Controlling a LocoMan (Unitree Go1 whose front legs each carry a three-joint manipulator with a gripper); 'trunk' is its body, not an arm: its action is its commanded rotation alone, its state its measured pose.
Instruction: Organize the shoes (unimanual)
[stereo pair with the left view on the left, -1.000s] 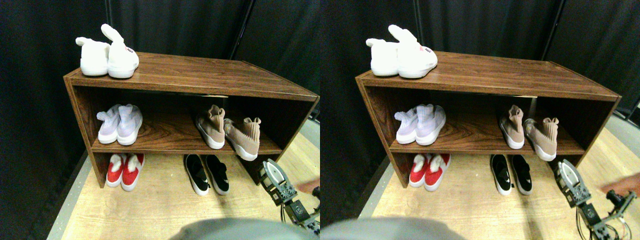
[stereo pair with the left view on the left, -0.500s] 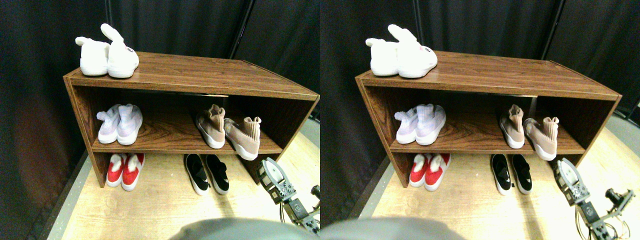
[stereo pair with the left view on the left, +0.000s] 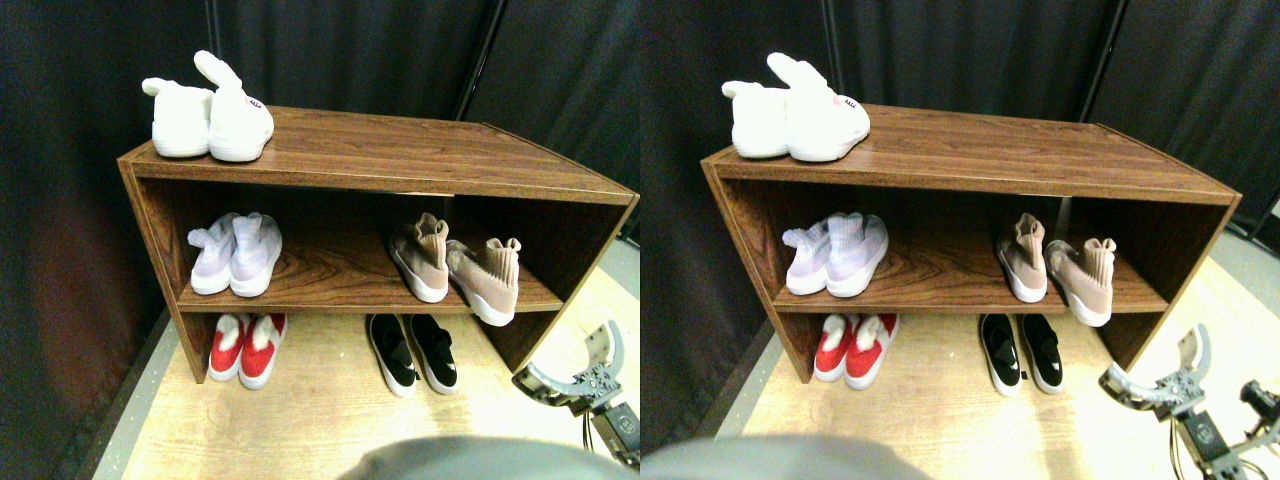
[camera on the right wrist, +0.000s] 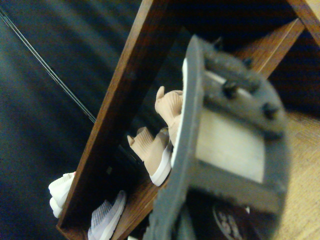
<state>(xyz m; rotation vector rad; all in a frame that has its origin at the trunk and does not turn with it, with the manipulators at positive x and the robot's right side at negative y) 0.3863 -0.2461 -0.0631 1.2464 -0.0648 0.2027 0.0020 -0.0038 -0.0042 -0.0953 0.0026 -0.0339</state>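
We saw the tan sneakers (stereo pair with the left view on the left: 455, 265) on the middle shelf of the wooden rack (stereo pair with the left view on the left: 400, 150), toward its right end. One stood close to upright; its partner (stereo pair with the left view on the left: 487, 282) at about four o'clock from it was skewed, its white sole poking over the shelf's front edge. In the wrist view the tan sneakers (camera on the right wrist: 160, 135) showed past the dark jaw frame. At about seven o'clock below the tan pair, the black slip-ons (stereo pair with the left view on the left: 412, 350) sat side by side on the floor under the shelf. At nine o'clock along the middle shelf stood a pale lilac pair (stereo pair with the left view on the left: 236, 253), and beneath them on the floor a red pair (stereo pair with the left view on the left: 247, 345). A white fluffy pair (stereo pair with the left view on the left: 207, 110) rested on the rack's top at its left end.

The right gripper (stereo pair with the left view on the left: 572, 368) hovered over the light wood floor (stereo pair with the left view on the left: 300, 420), at about five o'clock from the tan sneakers and just off the rack's right corner. Its jaws were spread wide apart, with nothing between them.
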